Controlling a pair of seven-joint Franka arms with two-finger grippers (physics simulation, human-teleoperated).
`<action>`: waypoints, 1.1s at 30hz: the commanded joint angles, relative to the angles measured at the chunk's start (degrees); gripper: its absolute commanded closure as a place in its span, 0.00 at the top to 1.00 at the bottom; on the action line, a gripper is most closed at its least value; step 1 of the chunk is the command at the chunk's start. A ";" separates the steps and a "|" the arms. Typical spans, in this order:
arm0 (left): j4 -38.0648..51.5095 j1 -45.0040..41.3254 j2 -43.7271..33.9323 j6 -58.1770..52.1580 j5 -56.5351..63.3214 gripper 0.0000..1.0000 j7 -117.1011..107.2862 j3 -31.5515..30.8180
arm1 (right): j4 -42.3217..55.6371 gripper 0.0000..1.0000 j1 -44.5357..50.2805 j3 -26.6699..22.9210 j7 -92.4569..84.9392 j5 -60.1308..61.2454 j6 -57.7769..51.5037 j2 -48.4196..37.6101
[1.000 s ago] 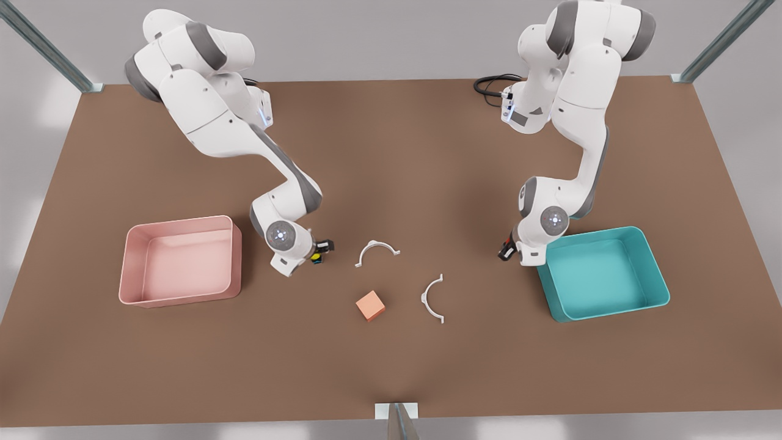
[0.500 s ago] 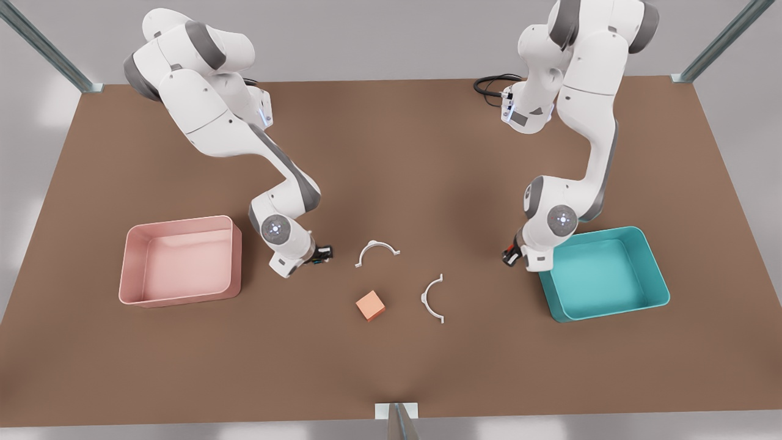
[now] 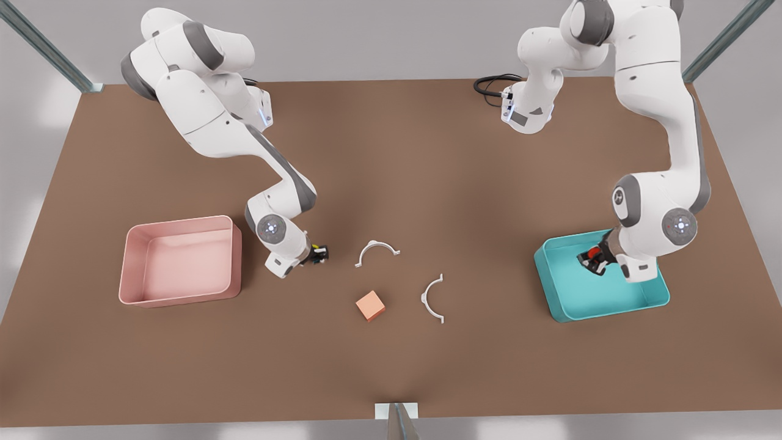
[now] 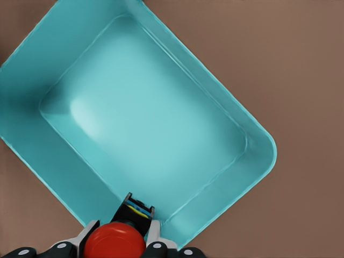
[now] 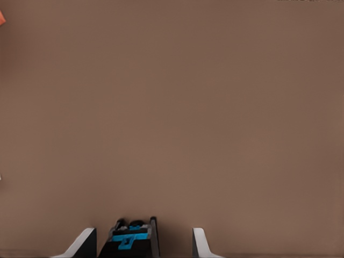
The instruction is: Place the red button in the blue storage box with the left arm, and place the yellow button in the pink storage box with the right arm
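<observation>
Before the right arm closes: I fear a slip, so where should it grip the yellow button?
On the yellow button, likely the black base, across its squared sides, not the round cap. The right gripper straddles it from above, open, with the base nearer one finger; centre, then close.
</observation>
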 commanded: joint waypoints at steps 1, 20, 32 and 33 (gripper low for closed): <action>0.21 1.27 0.49 -4.40 -0.10 0.53 26.68 0.31 | -0.63 0.73 0.00 0.02 -2.45 -0.74 1.78 0.02; 7.68 4.35 15.08 -1.94 -3.79 1.00 31.61 0.31 | -2.03 0.57 -1.05 -0.07 -9.31 -0.92 2.04 0.46; 24.29 -1.01 -2.05 -23.82 -0.46 1.00 46.64 -1.01 | 12.90 0.49 -1.05 0.11 -8.95 -0.83 -14.82 -3.84; 23.41 -3.03 -4.60 -24.26 2.01 1.00 46.64 -1.01 | 16.33 0.49 -1.23 -0.15 -8.95 -0.83 -19.13 -4.72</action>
